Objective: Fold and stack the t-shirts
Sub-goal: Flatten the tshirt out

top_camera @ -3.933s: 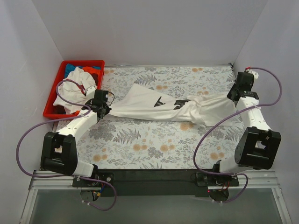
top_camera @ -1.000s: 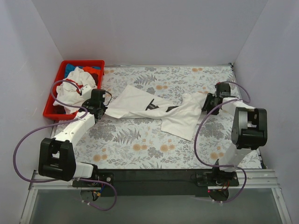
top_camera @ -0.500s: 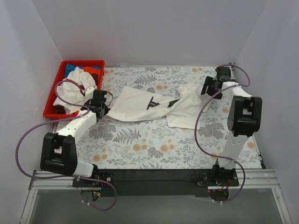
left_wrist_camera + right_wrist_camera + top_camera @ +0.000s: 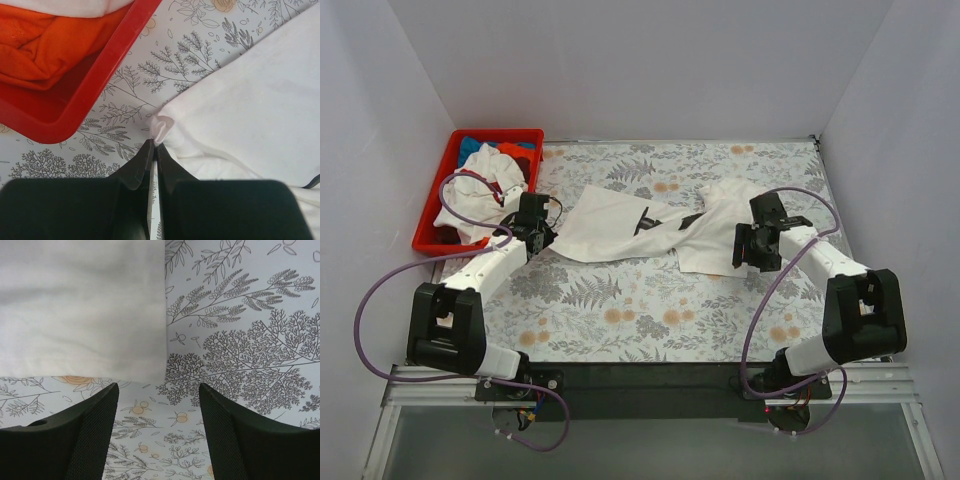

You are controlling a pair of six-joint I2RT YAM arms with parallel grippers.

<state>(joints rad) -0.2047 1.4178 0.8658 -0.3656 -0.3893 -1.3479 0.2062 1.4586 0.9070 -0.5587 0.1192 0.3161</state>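
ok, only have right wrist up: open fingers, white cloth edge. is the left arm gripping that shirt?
Observer: Yes, the left gripper is shut on a corner of the white t-shirt.
Operator: rest of the laundry?
Observer: The red bin left of that gripper holds other shirts.
Operator: shirt flat?
Observer: No, rumpled and partly folded over itself; the right gripper sits at its right edge.
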